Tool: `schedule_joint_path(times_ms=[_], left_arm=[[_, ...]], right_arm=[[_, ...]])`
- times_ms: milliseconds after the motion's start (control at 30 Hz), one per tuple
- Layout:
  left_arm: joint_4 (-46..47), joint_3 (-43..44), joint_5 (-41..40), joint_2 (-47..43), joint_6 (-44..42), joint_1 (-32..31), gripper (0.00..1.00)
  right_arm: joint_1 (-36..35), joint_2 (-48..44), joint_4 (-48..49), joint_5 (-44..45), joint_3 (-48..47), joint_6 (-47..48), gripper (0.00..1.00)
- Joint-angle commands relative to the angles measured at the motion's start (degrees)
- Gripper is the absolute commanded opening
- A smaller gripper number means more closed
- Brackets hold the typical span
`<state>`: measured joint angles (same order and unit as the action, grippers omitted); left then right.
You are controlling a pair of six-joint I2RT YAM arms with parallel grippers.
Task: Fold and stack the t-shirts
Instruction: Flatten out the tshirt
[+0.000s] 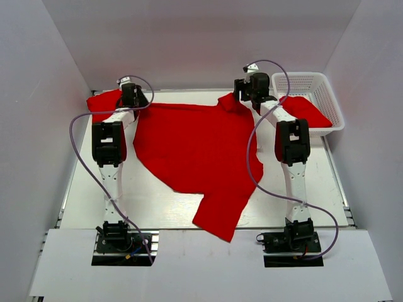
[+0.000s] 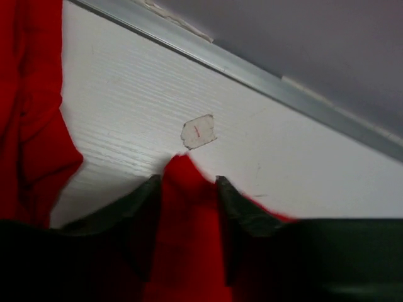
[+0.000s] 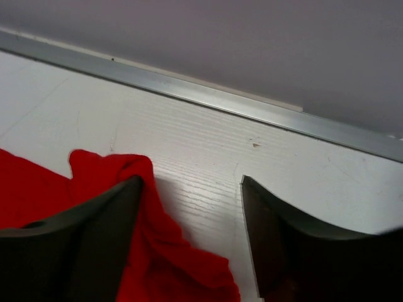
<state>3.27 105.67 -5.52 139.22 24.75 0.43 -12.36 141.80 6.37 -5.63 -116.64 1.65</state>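
both arms reach straight out from their bases to the far side of the tabletop (image 1: 157, 207), elbows raised and wrists tipped down. the left tool (image 1: 133, 95) sits over the far left corner of the big shirt (image 1: 189, 145). this shirt lies spread across the middle, with one flap trailing to the near edge. the right tool (image 1: 252, 88) sits over that shirt's far right corner, just beside the basket (image 1: 334, 107). a second shirt (image 1: 102, 104) lies bunched in the far left corner, and a third shirt (image 1: 305, 110) lies in the basket.

from above, the right tool's spread fingers can be seen. the left wrist view shows its fingers (image 2: 151, 195) partly spread, with a peak of red cloth rising in the gap. beyond it is a small sticker (image 2: 198, 131) on the tabletop. the right wrist view shows its fingers (image 3: 252, 214) spread wide over bare tabletop. the shirt's bunched corner touches only the left one. both wrist views show a metal rail (image 3: 220, 97) along the far edge.
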Motion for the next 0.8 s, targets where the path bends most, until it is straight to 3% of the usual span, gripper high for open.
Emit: schedule_joint_path(times_ms=[0,67,200,300,433,600,767], left_arm=[[-2.1,4.0,0.5,-2.2,-2.2,0.4,0.69],[-4.5,6.6,0.5,-3.8,-4.4,0.9,0.87],[-10.0,10.2,1.6,-7.7,-9.5,0.9,0.92],[-17.0,8.4,3.2,-14.5,-14.4,0.4,0.92],[-24.2,-3.2,6.1,-27.2,-14.4,-0.2,0.94],[-31.7,-25.1,13.3,-43.0,-12.4,-2.1,0.90],[-40.0,-28.5,13.7,-44.5,-13.0,-6.8,0.87]], right_arm=[[0.4,-3.2,2.5,1.8,-3.2,0.4,0.77],[0.5,-5.7,2.2,2.4,-4.5,1.5,0.82],[0.7,-11.0,-2.5,3.1,-7.5,3.4,0.85],[0.6,-17.1,-6.2,1.1,-4.0,2.9,0.90],[0.1,-26.6,-11.4,-1.5,4.6,-0.7,0.90],[0.1,-41.1,-7.1,-4.7,30.2,-7.6,0.90],[-0.1,-46.0,-8.4,-5.8,38.8,-8.9,0.90]])
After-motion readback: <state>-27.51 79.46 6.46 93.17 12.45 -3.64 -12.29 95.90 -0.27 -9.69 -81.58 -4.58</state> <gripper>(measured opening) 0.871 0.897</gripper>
